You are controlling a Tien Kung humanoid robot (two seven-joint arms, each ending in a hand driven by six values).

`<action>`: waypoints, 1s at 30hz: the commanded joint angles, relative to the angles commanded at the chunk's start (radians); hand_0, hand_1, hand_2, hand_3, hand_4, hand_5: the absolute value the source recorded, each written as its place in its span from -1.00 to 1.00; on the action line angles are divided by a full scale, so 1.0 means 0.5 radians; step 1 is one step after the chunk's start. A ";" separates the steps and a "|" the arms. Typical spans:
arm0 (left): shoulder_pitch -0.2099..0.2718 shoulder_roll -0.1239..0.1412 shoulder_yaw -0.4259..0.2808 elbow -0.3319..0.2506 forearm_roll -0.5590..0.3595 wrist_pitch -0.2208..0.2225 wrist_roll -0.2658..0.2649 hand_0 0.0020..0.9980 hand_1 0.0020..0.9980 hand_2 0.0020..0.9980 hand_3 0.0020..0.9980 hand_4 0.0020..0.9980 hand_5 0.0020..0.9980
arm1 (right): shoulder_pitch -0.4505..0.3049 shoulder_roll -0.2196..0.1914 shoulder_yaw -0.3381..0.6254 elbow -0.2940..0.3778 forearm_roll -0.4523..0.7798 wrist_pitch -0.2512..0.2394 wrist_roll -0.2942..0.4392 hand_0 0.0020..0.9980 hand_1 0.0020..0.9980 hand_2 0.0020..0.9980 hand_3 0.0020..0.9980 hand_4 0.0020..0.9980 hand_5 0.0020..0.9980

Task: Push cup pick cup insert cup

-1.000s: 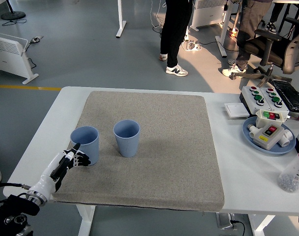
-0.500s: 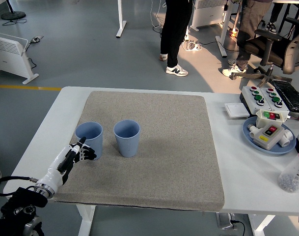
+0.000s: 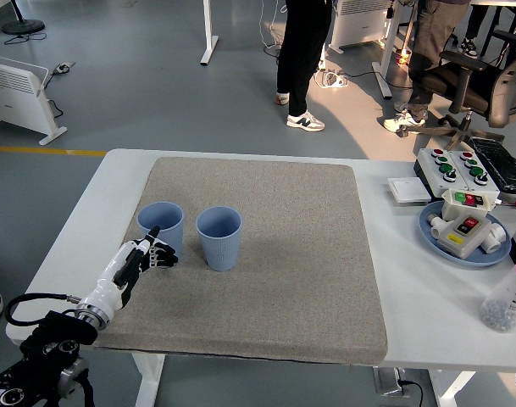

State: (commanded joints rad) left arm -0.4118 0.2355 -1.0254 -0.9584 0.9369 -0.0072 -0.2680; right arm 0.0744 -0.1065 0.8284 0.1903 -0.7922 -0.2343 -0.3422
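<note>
Two blue ribbed cups stand upright on the grey mat [image 3: 274, 254]. The left cup [image 3: 162, 221] is close beside the right cup [image 3: 219, 236], a small gap between them. My left hand [image 3: 153, 253] comes in from the lower left and rests against the near left side of the left cup, fingers curled and holding nothing. My right arm is out of view.
A blue plate [image 3: 440, 241] with a white button box [image 3: 462, 230] sits at the right edge. A control box [image 3: 455, 168] with green and red buttons stands behind it. A clear bottle [image 3: 508, 297] is at the far right. People stand beyond the table.
My left hand has moved right and away from me, pushing the left cup toward the right cup. The right cup has not moved.
</note>
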 joint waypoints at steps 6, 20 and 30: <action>-0.073 -0.002 0.087 0.077 -0.055 0.012 -0.010 0.17 0.05 -0.10 -0.22 0.22 1.00 | -0.010 0.000 0.014 0.001 -0.026 0.001 -0.005 0.06 0.01 0.10 0.10 -0.79 0.65; -0.190 -0.010 0.230 0.234 -0.154 0.036 -0.049 0.17 0.06 -0.09 -0.22 0.21 1.00 | -0.012 0.001 0.001 0.007 -0.072 0.006 -0.002 0.06 0.01 0.10 0.10 -0.79 0.65; -0.265 -0.013 0.268 0.323 -0.192 0.073 -0.092 0.17 0.06 -0.09 -0.21 0.20 1.00 | 0.008 0.005 -0.030 0.009 -0.055 0.008 0.006 0.06 0.01 0.10 0.10 -0.79 0.65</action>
State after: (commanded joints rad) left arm -0.5445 0.2290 -0.8911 -0.7970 0.8409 0.0294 -0.3141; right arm 0.0785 -0.1042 0.8133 0.1949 -0.8197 -0.2304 -0.3391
